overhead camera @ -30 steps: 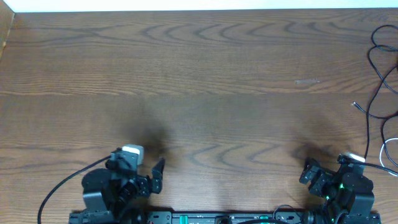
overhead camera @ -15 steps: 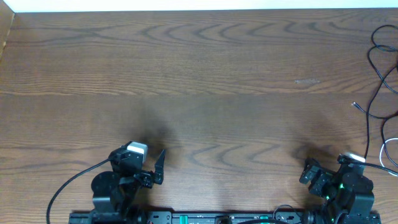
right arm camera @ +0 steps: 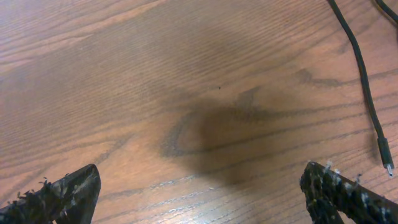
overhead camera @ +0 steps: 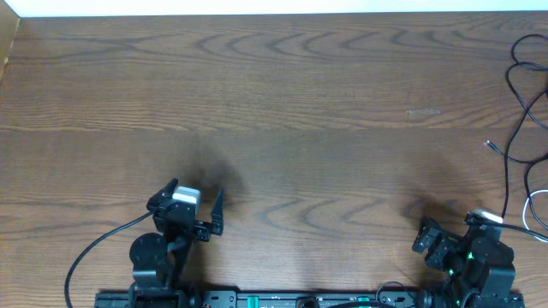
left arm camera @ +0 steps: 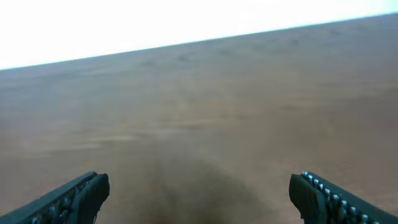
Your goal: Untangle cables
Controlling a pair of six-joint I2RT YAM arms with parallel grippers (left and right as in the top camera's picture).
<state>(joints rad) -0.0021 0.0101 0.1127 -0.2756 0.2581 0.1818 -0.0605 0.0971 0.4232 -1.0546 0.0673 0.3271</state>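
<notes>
In the overhead view the wooden surface (overhead camera: 282, 111) lies bare across its whole middle, from the 9 o'clock edge over to roughly 2 o'clock, so there is wide open room there. The cables are bunched hard against the 3 o'clock edge. The black cable (overhead camera: 516, 107) snakes down from about 2 o'clock in loose bends, partly running off the picture's edge, with a small plug end (overhead camera: 489, 145) pointing inward. The white cable (overhead camera: 527, 208) curves just below it near 4 o'clock and also passes out of view at the edge. Whether the two cross each other cannot be told from here.

The left hand (overhead camera: 197, 186) sits at 7 o'clock, close to the near edge and well apart from both cables. Its wrist view shows the two fingers (left arm camera: 68, 198) spread wide with nothing between them, and only blurred bare wood ahead up to the far 12 o'clock edge.

The right hand (overhead camera: 447, 227) sits at 5 o'clock, near the white cable's curve but not touching it. Its fingers (right arm camera: 57, 194) are also spread wide and hold nothing. In its wrist view the black cable (right arm camera: 360, 74) runs down the 2 o'clock corner, its plug tip lying just above the right finger, apart from it, and the wood to the left of it is open
</notes>
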